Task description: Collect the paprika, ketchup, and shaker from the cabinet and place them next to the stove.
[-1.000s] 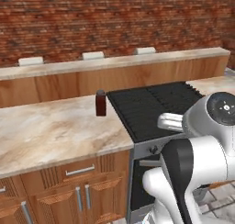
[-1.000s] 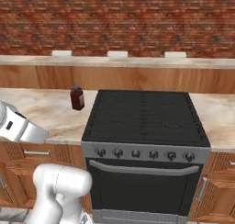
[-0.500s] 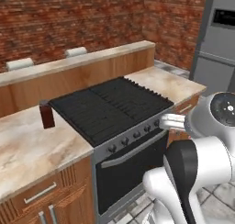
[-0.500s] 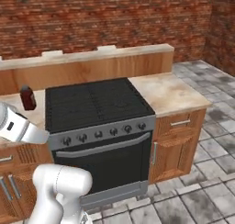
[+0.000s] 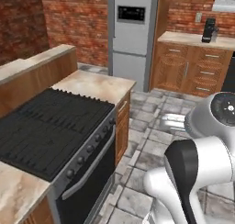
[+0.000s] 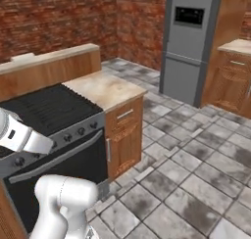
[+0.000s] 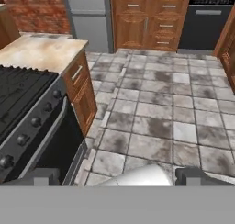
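The fingers (image 7: 117,176) stand fully apart with nothing between them, their two dark tips rising at the bottom of the hand view and pointing out over bare tiled floor (image 7: 156,113). No jar, bottle or shaker appears in any of the three views, and I cannot see a wall cabinet holding them either, so where they lie from the fingers cannot be told from here.

The stove (image 5: 43,131) sits at about 9 o'clock in the left base view, its knobs along the front edge. In the hand view it lies at 9 o'clock, off to the side rather than ahead. Just beyond it is a short stretch of marble desk (image 5: 94,84) over a wooden drawer unit, bare on top. That looks like a fair landing spot beside the stove.

At 12 o'clock in the left base view stands a grey fridge (image 5: 133,32), with more wooden units (image 5: 193,69) to its right.

My judgement: this is a travel step, with collecting not under way at this spot. Open floor ahead gives plenty of room; the desk corner and stove front are the nearest edges.
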Controlling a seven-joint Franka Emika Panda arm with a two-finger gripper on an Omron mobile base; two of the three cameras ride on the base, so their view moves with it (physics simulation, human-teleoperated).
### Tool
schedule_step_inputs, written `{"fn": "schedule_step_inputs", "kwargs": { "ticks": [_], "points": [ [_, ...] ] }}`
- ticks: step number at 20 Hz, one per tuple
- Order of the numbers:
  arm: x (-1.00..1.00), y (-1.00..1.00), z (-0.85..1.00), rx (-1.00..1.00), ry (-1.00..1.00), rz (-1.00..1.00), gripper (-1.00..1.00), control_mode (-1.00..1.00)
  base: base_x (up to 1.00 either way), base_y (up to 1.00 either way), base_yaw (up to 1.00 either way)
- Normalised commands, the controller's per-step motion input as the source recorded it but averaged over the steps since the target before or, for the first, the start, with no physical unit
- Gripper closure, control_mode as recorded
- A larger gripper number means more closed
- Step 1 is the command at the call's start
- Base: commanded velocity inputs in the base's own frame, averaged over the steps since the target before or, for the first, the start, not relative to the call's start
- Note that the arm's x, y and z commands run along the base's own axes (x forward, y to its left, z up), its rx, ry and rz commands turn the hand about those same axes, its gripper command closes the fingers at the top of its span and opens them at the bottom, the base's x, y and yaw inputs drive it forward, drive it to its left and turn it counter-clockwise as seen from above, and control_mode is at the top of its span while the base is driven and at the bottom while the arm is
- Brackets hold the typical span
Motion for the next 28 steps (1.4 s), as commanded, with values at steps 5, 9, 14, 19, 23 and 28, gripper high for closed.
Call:
{"fn": "schedule_step_inputs", "kwargs": {
  "ticks": [5,9,14,19,23,28],
  "points": [
    [0.0,0.0,0.0,0.0,0.0,0.0,-1.0,1.0,0.05,0.0,-0.71],
    [0.0,0.0,0.0,0.0,0.0,0.0,-1.0,1.0,0.18,0.0,-0.69],
    [0.0,0.0,0.0,0.0,0.0,0.0,-1.0,1.0,0.35,0.05,-0.64],
    [0.0,0.0,0.0,0.0,0.0,0.0,-1.0,1.0,0.47,0.19,-0.59],
    [0.0,0.0,0.0,0.0,0.0,0.0,-1.0,1.0,0.56,0.39,-0.56],
    [0.0,0.0,0.0,0.0,0.0,0.0,-1.0,1.0,0.69,0.61,-0.48]
  ]
}}
